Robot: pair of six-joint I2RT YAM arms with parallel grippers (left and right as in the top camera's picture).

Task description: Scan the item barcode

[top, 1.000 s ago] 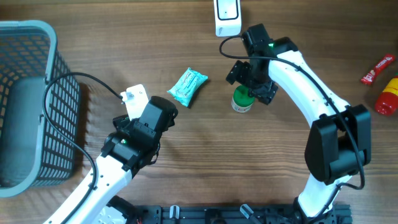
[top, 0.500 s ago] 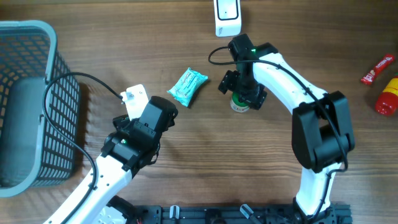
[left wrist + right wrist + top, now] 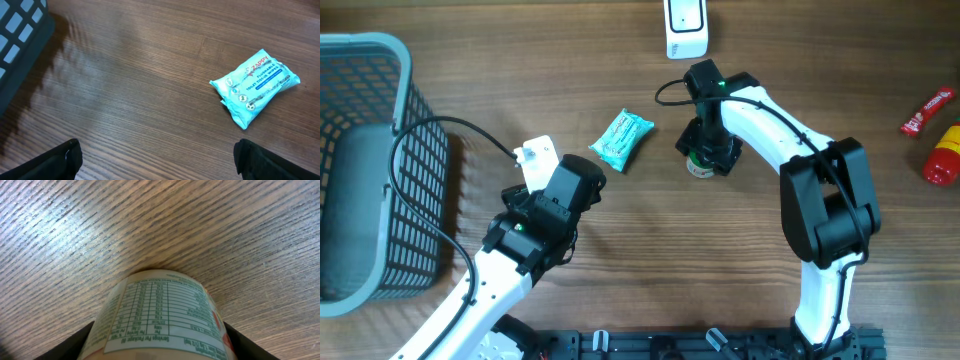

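Now your right end effector (image 3: 705,160) has come down and closed on the little bottle (image 3: 160,315), touching both sides. Next, lift it toward the scanner (image 3: 685,25).

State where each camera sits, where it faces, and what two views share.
Overhead: above the wooden table, looking straight down; left arm and right arm show.
Left wrist: tilted down at the teal plastic wipes packet; own fingertips at bottom corners.
Right wrist: close on the white-labelled jar, flanked by its fingers.
Shared: overhead also shows that packet.
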